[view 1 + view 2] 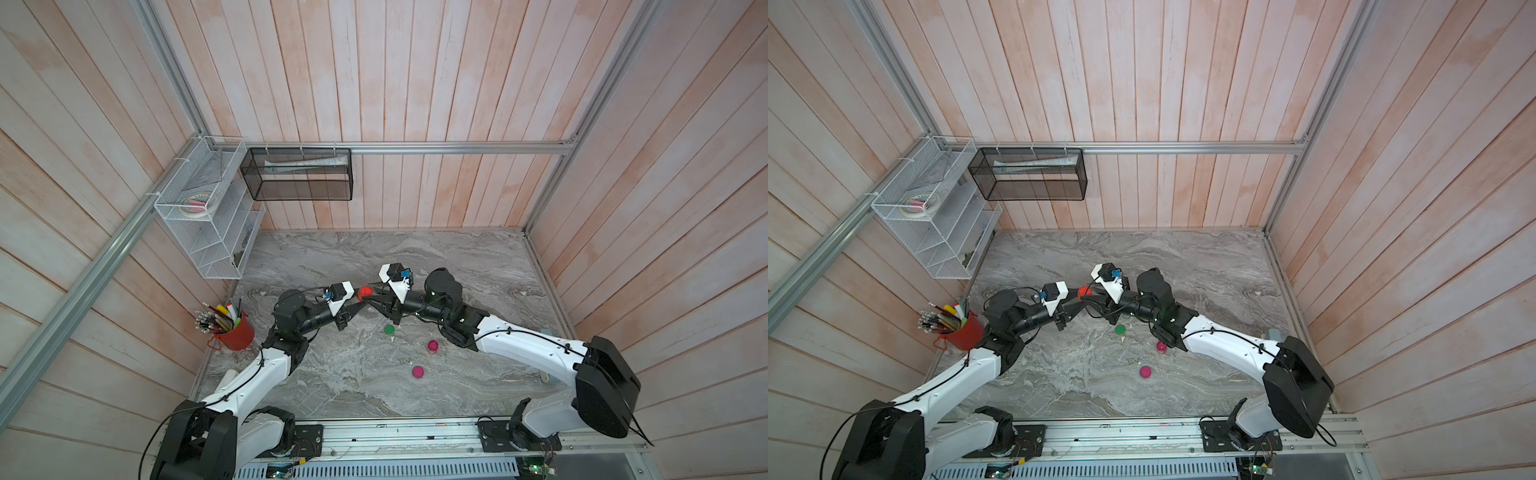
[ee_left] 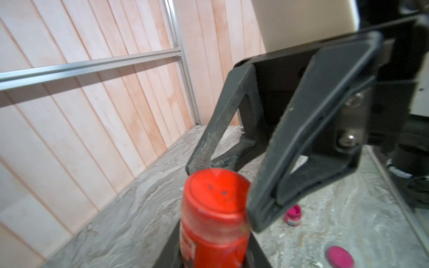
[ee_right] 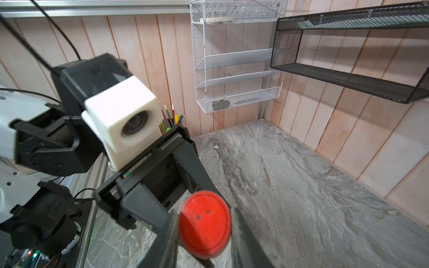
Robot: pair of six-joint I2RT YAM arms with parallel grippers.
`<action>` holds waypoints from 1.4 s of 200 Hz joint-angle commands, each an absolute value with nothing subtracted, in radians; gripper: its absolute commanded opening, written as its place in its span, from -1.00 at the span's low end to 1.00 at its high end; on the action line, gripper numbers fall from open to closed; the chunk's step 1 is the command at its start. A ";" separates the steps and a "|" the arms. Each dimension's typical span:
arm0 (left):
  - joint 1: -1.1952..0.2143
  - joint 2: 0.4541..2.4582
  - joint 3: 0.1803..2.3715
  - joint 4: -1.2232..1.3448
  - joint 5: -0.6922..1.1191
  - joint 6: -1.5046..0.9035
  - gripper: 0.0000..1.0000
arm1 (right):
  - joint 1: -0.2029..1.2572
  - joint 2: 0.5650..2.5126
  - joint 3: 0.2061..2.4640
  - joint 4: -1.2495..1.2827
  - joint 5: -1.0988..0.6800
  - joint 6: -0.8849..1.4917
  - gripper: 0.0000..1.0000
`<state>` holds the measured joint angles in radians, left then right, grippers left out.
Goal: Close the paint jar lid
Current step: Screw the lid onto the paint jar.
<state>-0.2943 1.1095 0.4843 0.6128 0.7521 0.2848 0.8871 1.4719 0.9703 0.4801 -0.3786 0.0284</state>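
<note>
My left hand (image 1: 360,301) is clamped on the body of the red paint jar (image 2: 209,234). I hold it up off the table (image 1: 478,266), in the air between my two arms and over the middle of the surface. My right hand (image 3: 205,220) meets the jar from the other side. Its fingers (image 2: 262,204) press on opposite edges of the red lid (image 2: 216,185), so that hand is closed on the lid. The lid sits on the jar's mouth; I cannot tell whether it is screwed fully down.

The jar is roughly upright. Its long axis runs roughly up and down, with the base toward the table. The lid end points mostly upward. The lid's flat face shows in both top views and faces my right wrist camera almost head-on.

On the table under my right hand lies a small green round piece (image 1: 389,329). Near my right forearm stands an open pink jar (image 1: 432,345). A pink lid (image 1: 417,371) lies flat apart from it, toward the front edge. A red cup (image 1: 237,334) of pencils and markers stands at the table's left edge. A white wire rack (image 1: 208,216) hangs on the left wall, and a black mesh shelf (image 1: 299,174) hangs on the back wall.
</note>
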 commanded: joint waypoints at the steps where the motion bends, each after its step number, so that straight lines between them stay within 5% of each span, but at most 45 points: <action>1: -0.320 1.048 0.461 0.684 0.518 0.377 -0.45 | 0.916 1.529 0.995 0.477 -0.296 0.119 -0.57; 52: -0.371 0.988 0.416 0.729 0.177 0.449 -0.45 | 0.944 1.647 1.096 0.514 -0.178 0.303 -0.61; 100: -0.399 0.990 0.414 0.722 0.042 0.489 -0.45 | 0.948 1.707 1.187 0.494 -0.121 0.388 -0.60; 150: -0.399 1.003 0.431 0.690 0.059 0.488 -0.45 | 0.946 1.619 1.099 0.528 -0.119 0.316 0.06; 187: -0.397 1.025 0.446 0.667 0.083 0.471 -0.44 | 0.934 1.465 0.945 0.526 -0.112 0.232 0.33; 214: -0.382 1.043 0.468 0.627 0.203 0.442 -0.44 | 0.882 1.344 0.837 0.517 -0.186 0.178 0.36; 280: -0.321 1.160 0.525 0.639 0.890 0.279 -0.44 | 0.813 1.247 0.806 0.466 -0.399 -0.015 0.14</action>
<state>-0.3233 1.1309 0.4969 0.6186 0.5854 0.3668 0.8265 1.2617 0.8059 0.4923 -0.2981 0.0727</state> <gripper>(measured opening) 0.327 0.586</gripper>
